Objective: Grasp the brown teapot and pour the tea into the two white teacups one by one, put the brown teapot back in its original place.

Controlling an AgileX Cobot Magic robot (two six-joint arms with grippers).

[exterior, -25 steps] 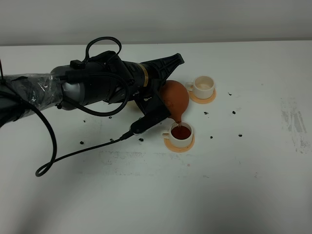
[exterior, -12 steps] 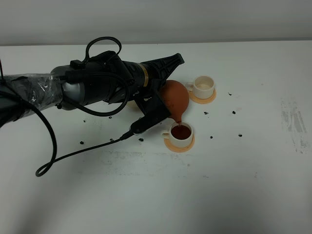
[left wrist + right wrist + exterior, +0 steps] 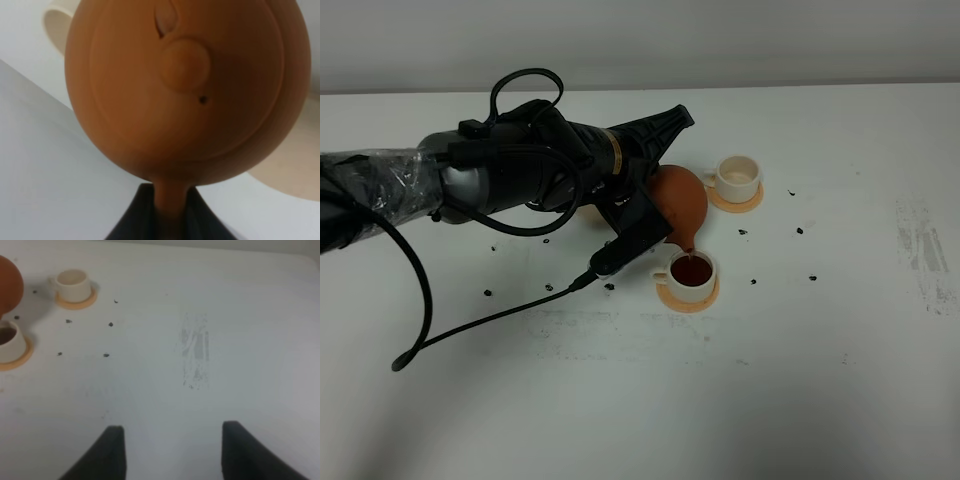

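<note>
The brown teapot hangs tilted, spout down, over the near white teacup, which holds dark tea and stands on an orange coaster. A thin stream runs from the spout into it. My left gripper is shut on the teapot's loop handle; the teapot's lid side fills the left wrist view. The far white teacup stands empty on its coaster. The right wrist view shows both cups and my right gripper, open and empty above bare table. The beige saucer is partly hidden.
Small dark specks lie scattered around the cups. A black cable trails from the left arm across the table. A grey scuff mark is at the right. A pale beige round shape shows behind the teapot; it is likely the saucer.
The left arm and its cable have shifted slightly left and up. The teapot stays tilted over the near cup, still pouring.
</note>
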